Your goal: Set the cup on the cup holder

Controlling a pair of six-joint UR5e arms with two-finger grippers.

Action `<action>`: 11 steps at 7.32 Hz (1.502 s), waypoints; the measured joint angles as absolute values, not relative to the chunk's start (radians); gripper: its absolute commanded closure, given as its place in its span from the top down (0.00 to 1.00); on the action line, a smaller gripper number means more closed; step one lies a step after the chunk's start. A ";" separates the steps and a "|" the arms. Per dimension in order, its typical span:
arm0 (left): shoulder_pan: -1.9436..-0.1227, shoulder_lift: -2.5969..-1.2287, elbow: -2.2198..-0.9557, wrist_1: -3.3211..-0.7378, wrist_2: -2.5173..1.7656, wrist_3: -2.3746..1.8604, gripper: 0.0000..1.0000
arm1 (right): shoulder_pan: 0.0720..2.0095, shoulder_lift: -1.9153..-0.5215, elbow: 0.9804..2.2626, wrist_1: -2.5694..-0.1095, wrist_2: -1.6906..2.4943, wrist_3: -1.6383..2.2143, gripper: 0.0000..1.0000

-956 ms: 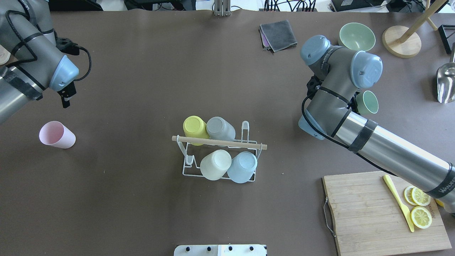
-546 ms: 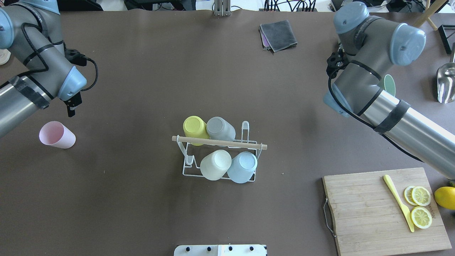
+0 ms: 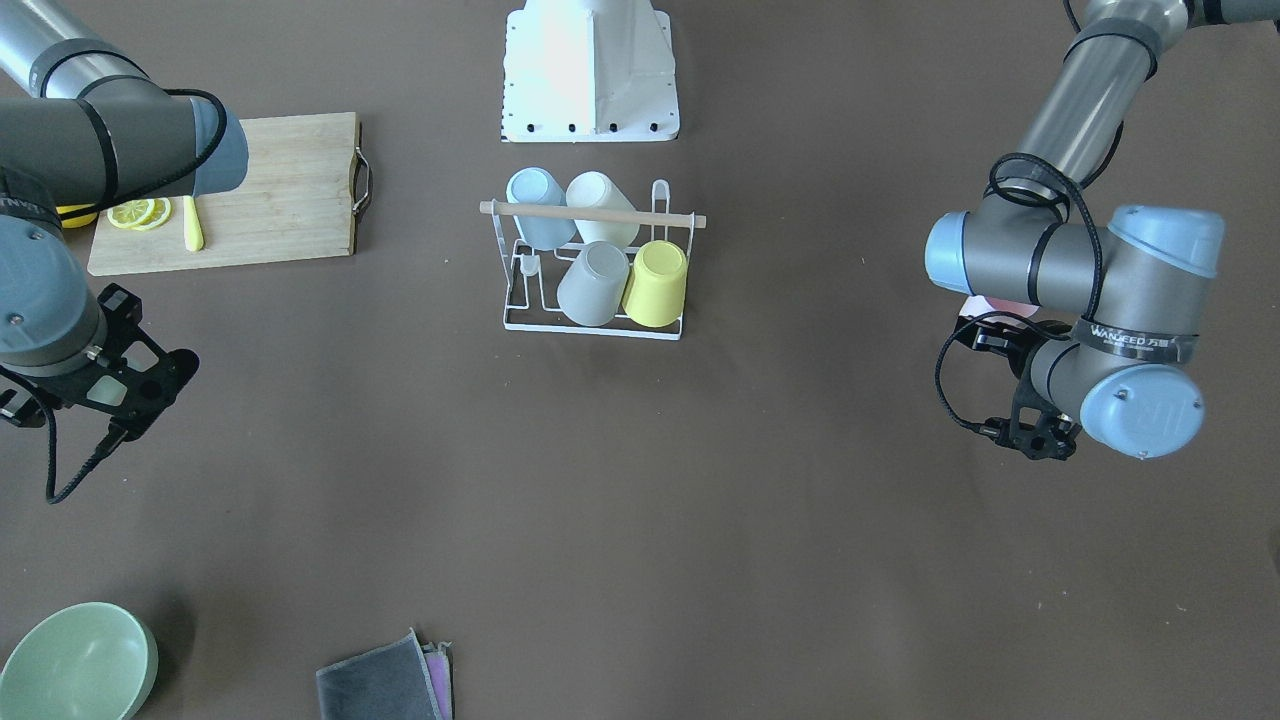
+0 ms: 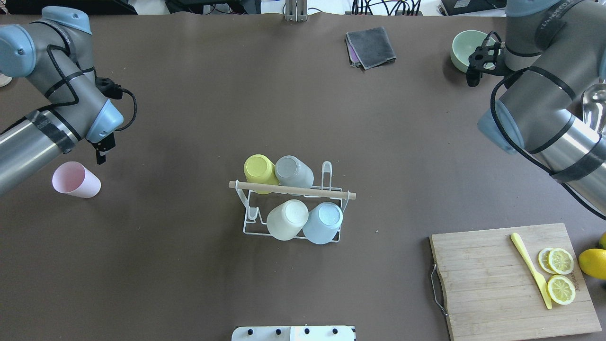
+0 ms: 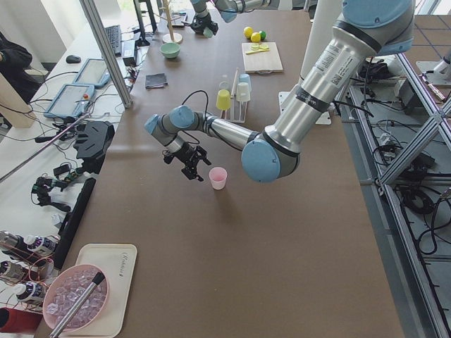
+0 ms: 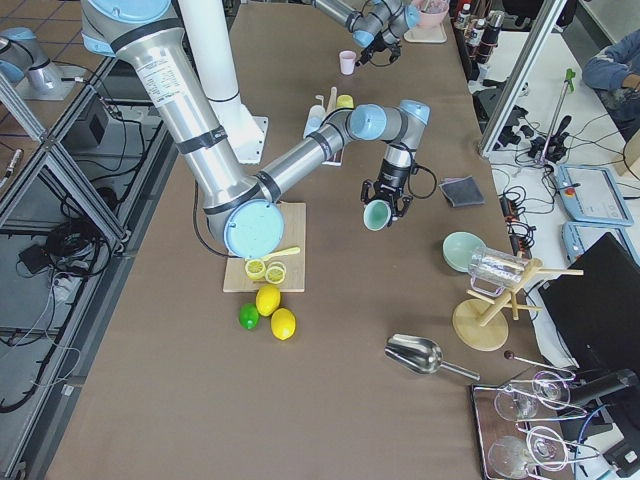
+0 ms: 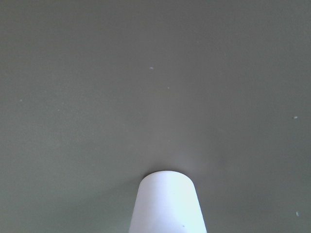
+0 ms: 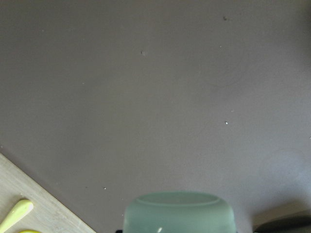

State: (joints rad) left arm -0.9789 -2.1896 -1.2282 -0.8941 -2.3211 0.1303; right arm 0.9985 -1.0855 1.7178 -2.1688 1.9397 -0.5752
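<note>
Near desk's right edge, right gripper [image 6: 382, 203] pinches green cup [image 6: 375, 216]; left gripper [image 4: 101, 156]: cannot tell. Risk: rim catches rod of cup holder [image 4: 331, 192].

Brown table [image 4: 189, 284]: cup holder [image 4: 331, 192] centre, pink cup [image 4: 75, 180], cutting board [image 4: 487, 284], green bowl [image 3: 75, 665], folded cloths [image 4: 371, 46].

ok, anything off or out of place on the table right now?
Nothing stands out. The cup holder stands level with four cups seated upturned on its prongs. The pink cup is upright on the table near the left gripper; the right gripper holds a green cup. No spill or damage visible.
</note>
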 measured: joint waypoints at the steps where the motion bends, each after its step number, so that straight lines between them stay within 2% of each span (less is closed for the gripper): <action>1: -0.972 -2.204 -1.195 -0.899 -2.321 0.135 0.98 | 0.995 -1.088 1.737 -2.168 1.939 -0.576 0.00; 5: -0.961 -2.230 -1.133 -0.900 -2.309 0.144 0.97 | 0.957 -1.086 1.774 -2.167 1.922 -0.589 0.00; 11: -0.936 -2.258 -1.067 -0.852 -2.306 0.214 0.97 | 0.994 -1.121 1.791 -1.927 2.020 -0.603 0.00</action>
State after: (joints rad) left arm -0.9363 -2.2585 -1.0672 -0.8520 -2.3056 0.2141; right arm 0.9944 -1.1208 1.7914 -1.9272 2.0201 -0.6028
